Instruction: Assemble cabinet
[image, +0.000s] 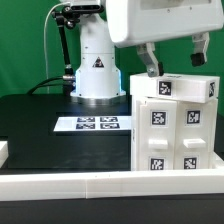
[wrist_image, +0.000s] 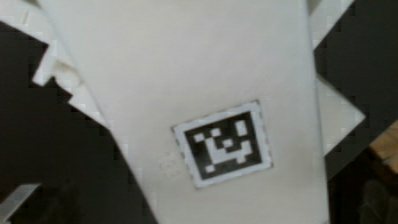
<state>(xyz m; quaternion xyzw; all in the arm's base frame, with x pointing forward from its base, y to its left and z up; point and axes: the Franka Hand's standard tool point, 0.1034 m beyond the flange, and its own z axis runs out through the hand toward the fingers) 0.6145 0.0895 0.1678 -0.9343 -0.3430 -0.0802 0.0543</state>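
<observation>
White rail (image: 110, 182) runs across the front of the desk (image: 40, 125), closest to the exterior camera, with a short white piece (image: 3, 152) at that view's left edge. Behind it, toward the exterior view's right, stands the cabinet (image: 172, 135), upright on the desk, its front face showing four square marker tags in a two-by-two grid. One flat white panel (image: 172, 88) lies across the cabinet's top, bearing two tags on its edge. The jaws (image: 176, 62) hang directly over this panel, one finger (image: 151, 62) near its left end and the other toward its right; they stand spread less wide than the panel, but whether they actually press on it cannot be told. In the wrist view a white panel surface (wrist_image: 187, 90) fills most of the picture, carrying one tag (wrist_image: 228, 143), with dark gaps at both sides. One marker board (image: 90, 124) lies flat on the dark desk to the exterior view's left of the cabinet, apart from it, in front of the robot base (image: 98, 68). Bare dark desk stretches across the left half.
</observation>
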